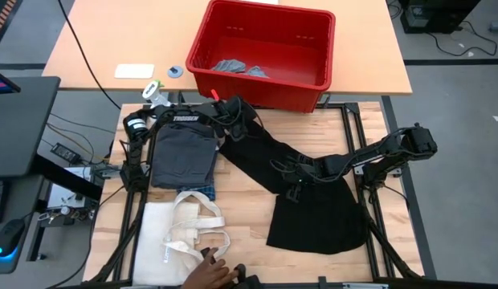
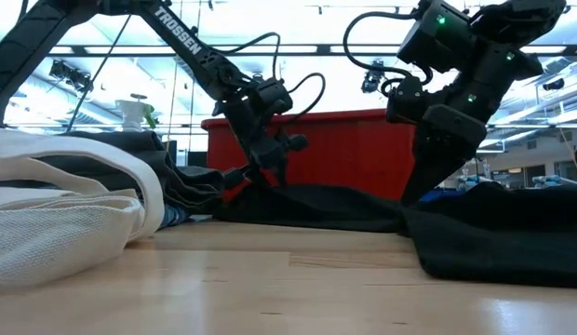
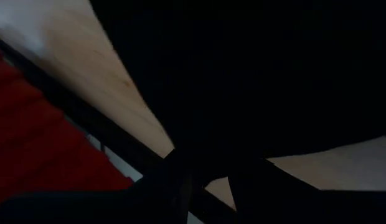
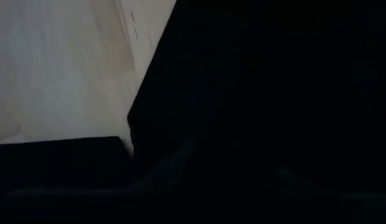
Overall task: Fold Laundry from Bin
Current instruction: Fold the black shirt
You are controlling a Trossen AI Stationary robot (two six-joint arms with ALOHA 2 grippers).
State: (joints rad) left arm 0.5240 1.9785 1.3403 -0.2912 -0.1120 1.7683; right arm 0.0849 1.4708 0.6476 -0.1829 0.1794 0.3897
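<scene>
Canvas tote bag up close at table height; black garment stretched out behind it.

Both my grippers are down on the black garment, which runs as a long dark band from just in front of the red bin out to a wide, mostly flat patch well away from it. My left gripper sits at the end nearest the bin, fingers narrowed but not yet closed on the cloth. My right gripper is on the wide part farther from the bin; whether it has hold I cannot tell. Dark grey piece lies folded beside the band, plaid edge showing under it. Light grey pieces lie inside the bin. A person's hand rests on the tote, far side from the bin.
</scene>
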